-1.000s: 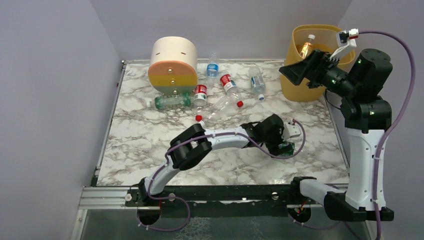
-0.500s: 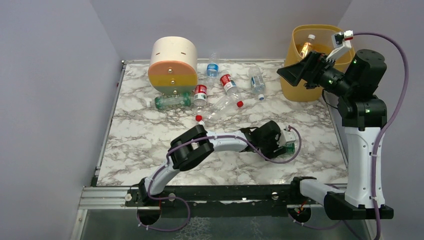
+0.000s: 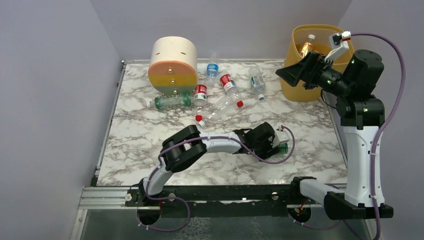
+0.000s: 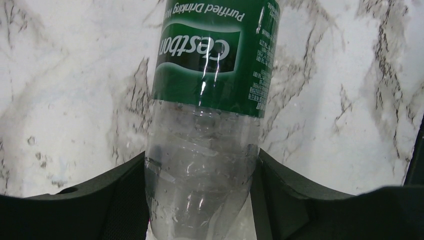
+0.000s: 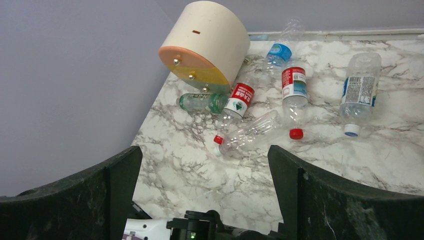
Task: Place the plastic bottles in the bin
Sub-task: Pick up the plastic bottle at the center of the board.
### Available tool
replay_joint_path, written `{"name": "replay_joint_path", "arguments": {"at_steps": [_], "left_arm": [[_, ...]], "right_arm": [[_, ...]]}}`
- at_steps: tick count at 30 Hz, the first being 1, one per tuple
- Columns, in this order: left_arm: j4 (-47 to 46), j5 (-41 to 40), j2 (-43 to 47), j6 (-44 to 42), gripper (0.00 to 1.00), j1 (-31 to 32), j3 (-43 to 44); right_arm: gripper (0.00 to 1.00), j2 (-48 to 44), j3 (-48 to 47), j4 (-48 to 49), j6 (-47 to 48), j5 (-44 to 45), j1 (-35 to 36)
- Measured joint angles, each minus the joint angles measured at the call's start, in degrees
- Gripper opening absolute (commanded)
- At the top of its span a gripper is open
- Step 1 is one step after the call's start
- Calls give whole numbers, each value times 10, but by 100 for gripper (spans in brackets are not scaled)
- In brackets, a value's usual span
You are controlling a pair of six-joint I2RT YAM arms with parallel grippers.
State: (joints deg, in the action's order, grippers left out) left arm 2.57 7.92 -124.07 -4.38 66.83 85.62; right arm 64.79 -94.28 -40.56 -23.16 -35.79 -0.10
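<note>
A clear plastic bottle with a green label (image 4: pixel 210 100) lies on the marble table near the front right (image 3: pixel 284 148). My left gripper (image 4: pixel 202 165) is shut on its clear lower body, a finger pressed on each side (image 3: pixel 278 145). Several more plastic bottles lie at the back: a green one (image 3: pixel 172 101), red-labelled ones (image 3: pixel 200 93) (image 3: pixel 228 83), a blue-labelled one (image 3: pixel 212 68), and a bare one with a white cap (image 3: pixel 220 110). The yellow-orange bin (image 3: pixel 300 92) stands back right with an orange bottle (image 3: pixel 306 46) inside. My right gripper (image 3: pixel 290 74) hangs open and empty beside the bin's left wall.
A round cream, orange and yellow drawer unit (image 3: pixel 173 64) stands at the back left, with bottles lying against its base. In the right wrist view the same unit (image 5: pixel 210 40) and a white-capped bottle (image 5: pixel 359 90) show. Grey walls close in the table on three sides.
My left gripper's fingers have closed in onto the green-label bottle, and its arm has drawn slightly left. My right arm has shifted a little left, still open.
</note>
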Motion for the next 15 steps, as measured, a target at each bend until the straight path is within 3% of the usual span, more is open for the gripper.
{"name": "replay_joint_path", "arguments": {"at_steps": [15], "left_arm": [[-39, -107, 289, 76, 55, -1, -280]], "right_arm": [[99, -8, 53, 20, -15, -1, 0]]}}
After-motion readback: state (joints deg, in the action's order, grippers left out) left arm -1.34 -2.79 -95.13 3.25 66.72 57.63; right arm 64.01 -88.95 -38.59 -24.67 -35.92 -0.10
